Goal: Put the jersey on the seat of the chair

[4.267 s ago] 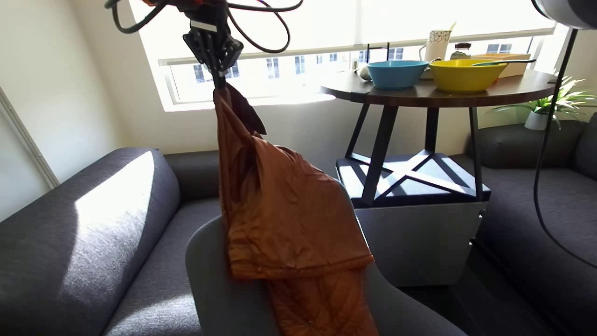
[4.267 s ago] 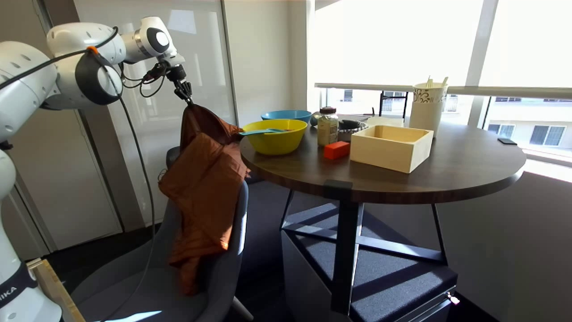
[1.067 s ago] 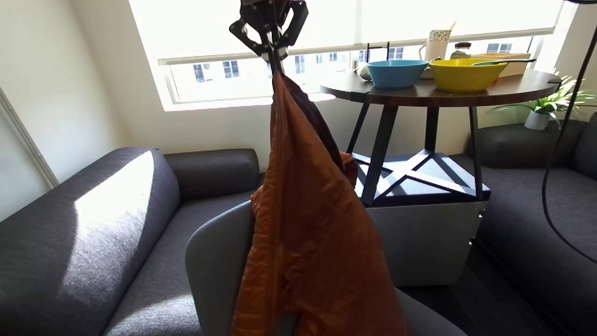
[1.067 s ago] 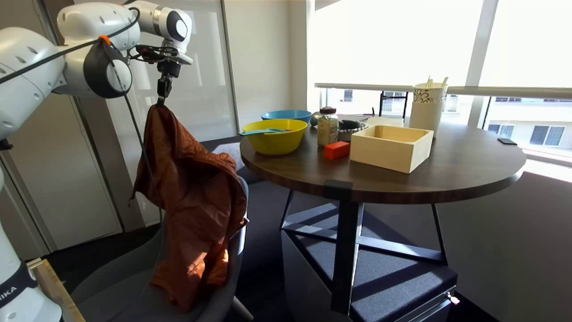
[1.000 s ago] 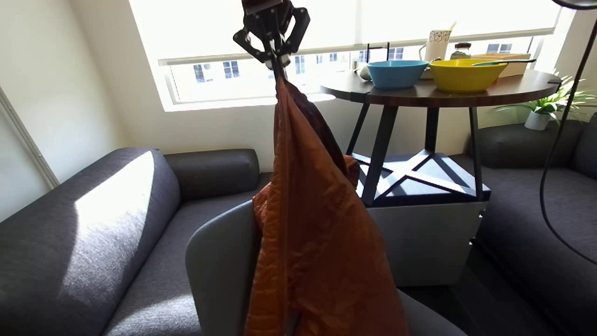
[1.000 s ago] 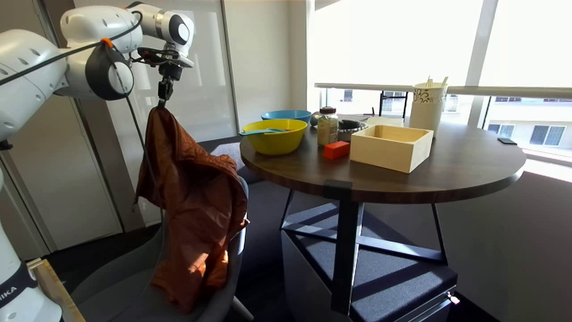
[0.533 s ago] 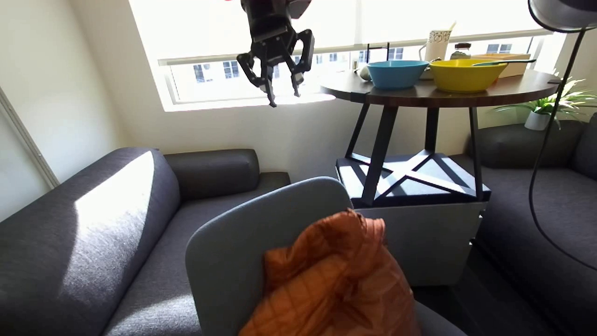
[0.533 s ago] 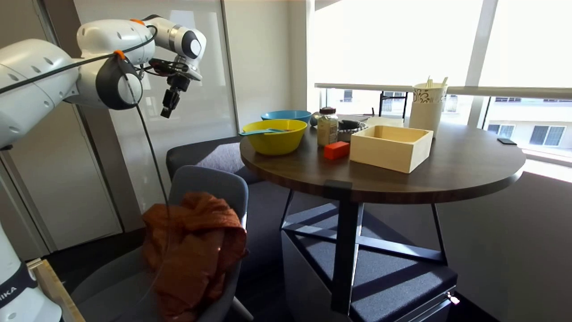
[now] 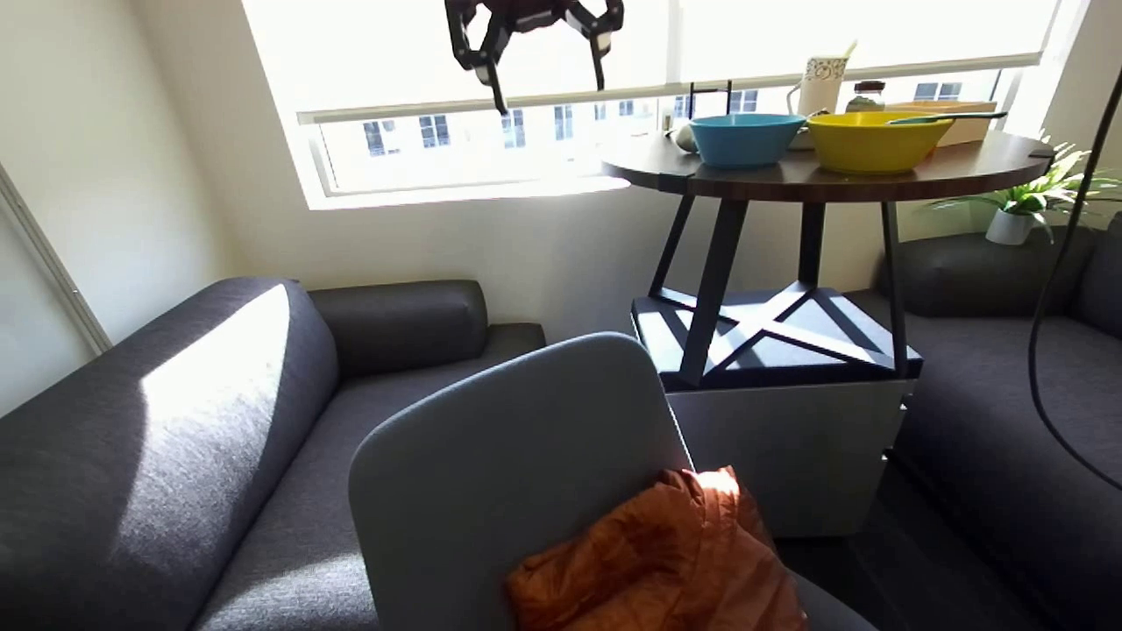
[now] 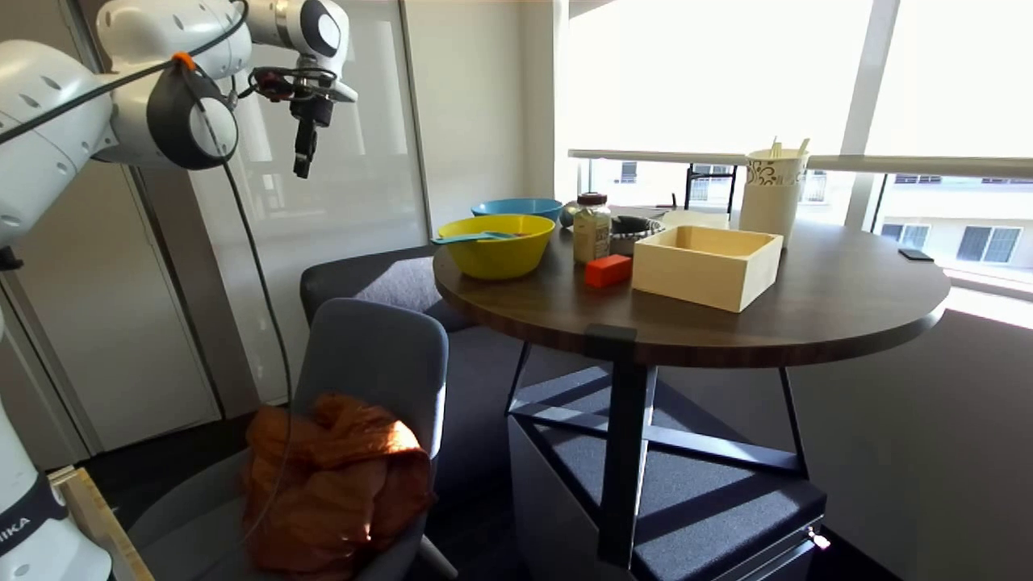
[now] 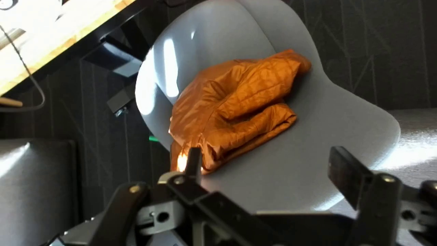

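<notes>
The rust-orange jersey [image 9: 666, 570] lies crumpled on the seat of the grey chair [image 9: 500, 447], leaning against the lower part of the backrest. From above, in the wrist view, the jersey [image 11: 232, 102] rests as a folded heap where seat and backrest of the chair [image 11: 293, 164] meet. My gripper [image 9: 551, 100] hangs high above the chair back with its jaws wide apart and nothing between them. In an exterior view the gripper [image 10: 303, 173] points down, well clear of the jersey [image 10: 339, 484].
A round table [image 10: 855, 307] stands beside the chair, bearing a yellow bowl [image 10: 499, 250], a blue bowl [image 10: 516, 208], a bottle [image 10: 592, 230] and a wooden box [image 10: 702, 270]. A dark grey sofa [image 9: 289, 491] is behind the chair. A cable [image 10: 262, 282] dangles from the arm.
The gripper, a second ago shut on the jersey's raised end, has opened and let go. The jersey has dropped and settled onto the seat. After dipping, the gripper has risen.
</notes>
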`<act>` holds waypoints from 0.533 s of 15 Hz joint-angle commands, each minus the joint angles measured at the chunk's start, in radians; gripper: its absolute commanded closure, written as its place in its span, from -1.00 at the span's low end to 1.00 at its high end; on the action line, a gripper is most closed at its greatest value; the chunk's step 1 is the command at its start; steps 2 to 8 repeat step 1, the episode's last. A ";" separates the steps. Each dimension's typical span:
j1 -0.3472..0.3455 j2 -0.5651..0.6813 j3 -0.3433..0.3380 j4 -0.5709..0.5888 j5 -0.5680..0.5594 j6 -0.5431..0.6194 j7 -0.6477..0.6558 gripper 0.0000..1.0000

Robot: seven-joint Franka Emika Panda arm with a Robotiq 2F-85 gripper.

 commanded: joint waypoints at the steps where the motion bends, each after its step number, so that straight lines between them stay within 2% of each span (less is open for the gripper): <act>1: 0.006 -0.030 -0.012 -0.026 0.002 0.009 -0.011 -1.00; 8: 0.006 -0.030 -0.012 -0.026 0.002 0.009 -0.011 -1.00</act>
